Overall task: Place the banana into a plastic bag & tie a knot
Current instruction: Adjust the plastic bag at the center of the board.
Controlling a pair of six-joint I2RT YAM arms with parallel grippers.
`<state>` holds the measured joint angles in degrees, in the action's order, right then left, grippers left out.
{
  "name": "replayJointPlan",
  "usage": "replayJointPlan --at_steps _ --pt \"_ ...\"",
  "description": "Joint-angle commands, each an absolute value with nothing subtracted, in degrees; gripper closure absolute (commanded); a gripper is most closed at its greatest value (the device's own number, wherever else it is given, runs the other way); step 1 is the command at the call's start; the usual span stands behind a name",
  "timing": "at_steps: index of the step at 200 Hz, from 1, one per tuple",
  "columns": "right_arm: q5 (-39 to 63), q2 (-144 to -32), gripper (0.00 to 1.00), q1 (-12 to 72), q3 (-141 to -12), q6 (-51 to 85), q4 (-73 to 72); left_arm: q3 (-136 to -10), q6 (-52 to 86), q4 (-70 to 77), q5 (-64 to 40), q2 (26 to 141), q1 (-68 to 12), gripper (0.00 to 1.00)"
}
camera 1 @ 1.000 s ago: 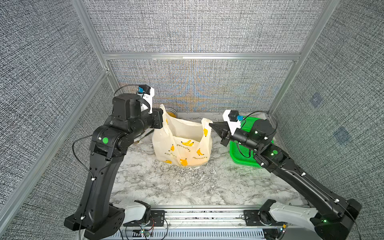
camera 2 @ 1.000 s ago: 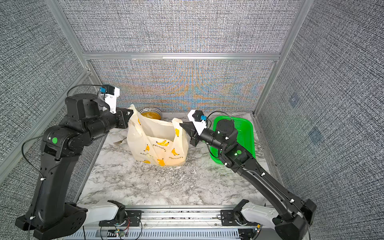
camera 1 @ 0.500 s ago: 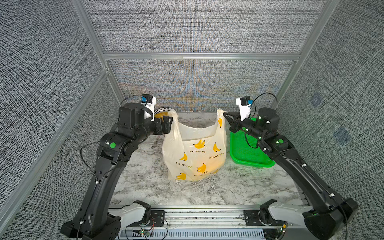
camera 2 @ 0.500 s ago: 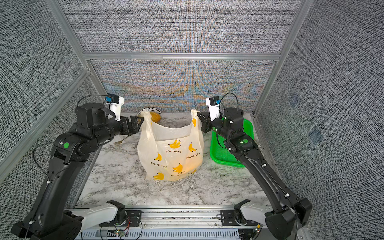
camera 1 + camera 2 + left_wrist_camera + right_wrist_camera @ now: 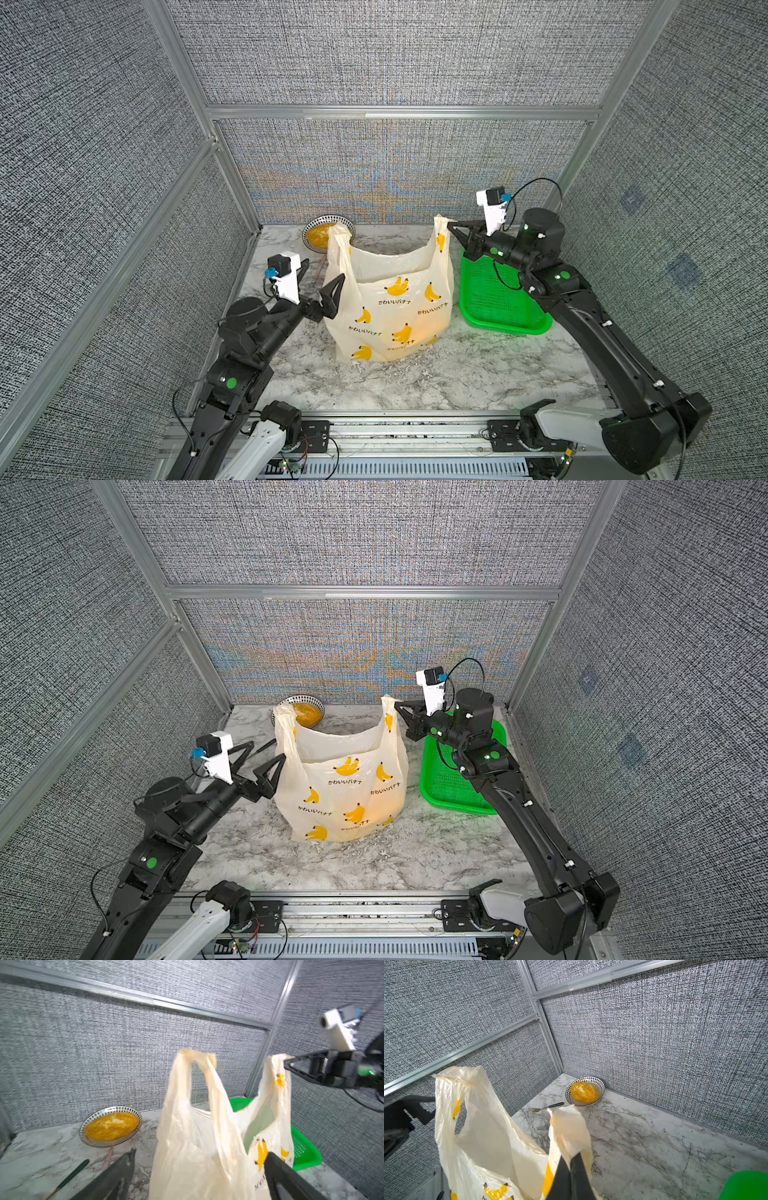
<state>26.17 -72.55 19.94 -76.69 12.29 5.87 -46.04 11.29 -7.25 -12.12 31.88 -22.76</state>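
Pinching plastic bag (image 5: 395,316) handle, right end effector (image 5: 449,225) clamped, left end effector (image 5: 323,269) wide, empty.

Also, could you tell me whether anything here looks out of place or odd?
The plastic bag is held by one handle only: the right gripper pinches it, while the other handle stands free near the open left gripper. Also, pale flecks litter the table around the bag's base.
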Motion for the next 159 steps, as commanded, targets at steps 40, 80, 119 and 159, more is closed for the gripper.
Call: replayJointPlan --at_steps 40,80,119,159 --pt "30.35 -75.32 1.0 19.45 -80.68 13.28 6.1 -47.04 3.43 2.99 -14.91 33.33 -22.76 0.02" --pt "30.64 -75.06 1.0 19.37 -83.11 12.4 8.39 -53.57 -1.54 1.06 -12.93 41.2 -22.75 0.02" --pt "32.05 -75.72 1.0 19.34 -84.11 12.48 9.11 -62.71 -6.78 -6.44 -12.59 47.55 -22.73 0.06" --pt "32.12 -76.9 1.0 19.23 -84.44 12.32 9.61 -64.47 -7.08 -11.0 -18.06 47.26 -22.76 0.12"
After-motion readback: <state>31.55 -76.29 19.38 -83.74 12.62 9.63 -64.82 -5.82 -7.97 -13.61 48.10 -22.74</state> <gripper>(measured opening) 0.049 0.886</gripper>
